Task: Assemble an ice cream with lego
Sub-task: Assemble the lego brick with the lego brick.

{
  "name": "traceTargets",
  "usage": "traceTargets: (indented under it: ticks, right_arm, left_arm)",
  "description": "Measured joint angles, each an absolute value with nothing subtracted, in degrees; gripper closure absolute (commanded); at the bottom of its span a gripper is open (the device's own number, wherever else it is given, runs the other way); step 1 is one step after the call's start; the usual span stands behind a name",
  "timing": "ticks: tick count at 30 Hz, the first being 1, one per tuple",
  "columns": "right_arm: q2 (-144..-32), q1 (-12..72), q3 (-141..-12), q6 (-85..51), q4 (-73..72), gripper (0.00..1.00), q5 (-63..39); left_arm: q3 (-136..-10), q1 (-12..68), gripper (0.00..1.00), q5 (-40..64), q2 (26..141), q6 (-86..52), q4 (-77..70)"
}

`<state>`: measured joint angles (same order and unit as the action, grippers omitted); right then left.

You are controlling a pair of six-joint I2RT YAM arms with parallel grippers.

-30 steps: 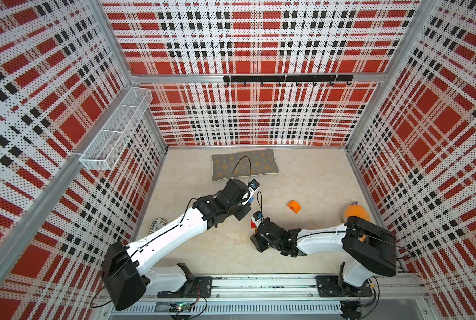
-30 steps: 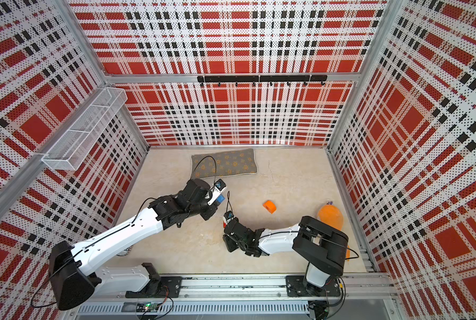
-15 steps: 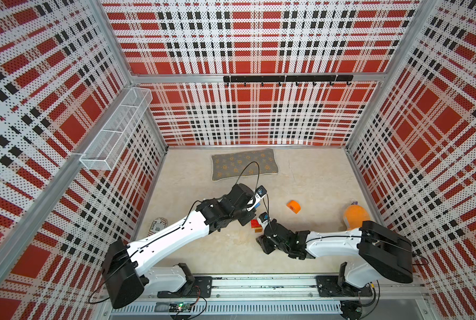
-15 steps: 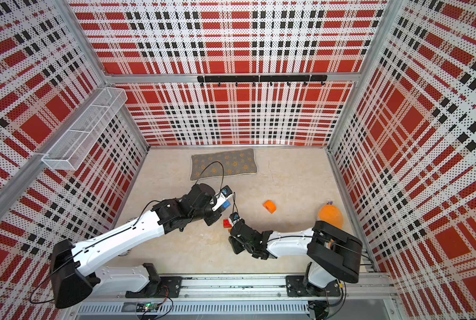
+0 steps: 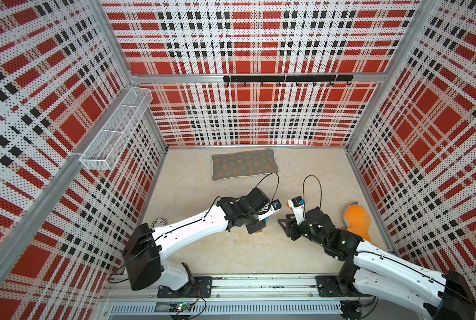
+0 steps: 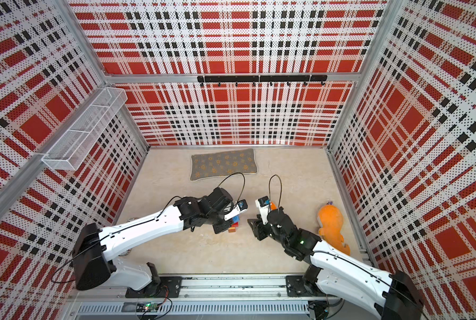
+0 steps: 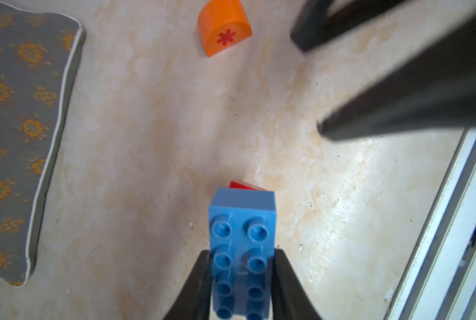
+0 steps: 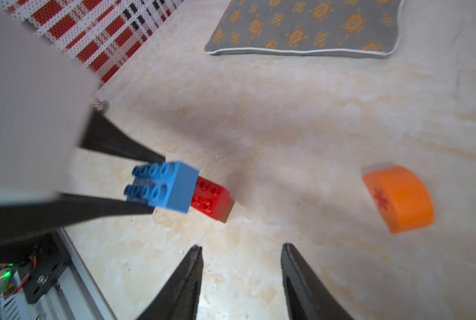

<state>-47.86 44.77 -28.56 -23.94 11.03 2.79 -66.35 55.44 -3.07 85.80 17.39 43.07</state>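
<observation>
Left tool clamped on blue brick by its flat sides, red stack just beyond its tips, possibly touching. Right tool part-open, empty; orange dome ahead of it. Bricks look light, rigid, slick: grip flat sides, studs clear.

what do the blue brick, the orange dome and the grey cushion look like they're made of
Blue brick: hard moulded plastic, smooth and slightly shiny; crisp studs and sharp edges.
Orange dome: likely the same plastic, smooth curved top, red asterisk printed on its flat face.
Grey cushion: woven fabric, matte, orange flower pattern, pale piped edge; probably padded.
</observation>
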Motion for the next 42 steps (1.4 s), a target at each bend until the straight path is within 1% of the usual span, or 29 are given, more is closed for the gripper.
traceTargets:
  ticks: [3,7,15,22,31,37,42]
  right_arm:
    - [-47.53,40.12,-29.89,-21.54,13.76,0.5,0.56]
    - [-47.57,37.67,-31.38,-19.27,15.84,0.5,-1.78]
    - [-48.03,36.51,-31.46,-18.41,17.28,0.5,-3.7]
    - [-47.7,35.53,-31.46,-18.41,18.57,0.5,-3.68]
    - [-45.84,33.1,-31.46,-17.8,19.62,0.5,-3.95]
    - [-45.84,31.22,-31.46,-16.71,19.86,0.5,-4.99]
    - [-45.84,29.69,-31.44,-15.92,19.88,0.5,-6.11]
  left_arm:
    - [-67.68,55.46,0.95,-3.42,89.17,17.89,44.51]
    - [-69.56,55.37,0.95,-3.66,91.26,18.55,45.98]
    - [-72.9,55.05,0.95,-3.86,91.29,19.88,47.59]
    - [-73.34,54.59,0.94,-3.66,89.97,20.45,49.39]
    - [-76.86,50.92,0.94,-1.98,90.02,23.64,55.51]
    - [-77.52,51.42,0.96,-2.28,92.18,26.72,57.74]
    - [-76.9,53.54,0.98,-4.16,93.97,29.56,57.78]
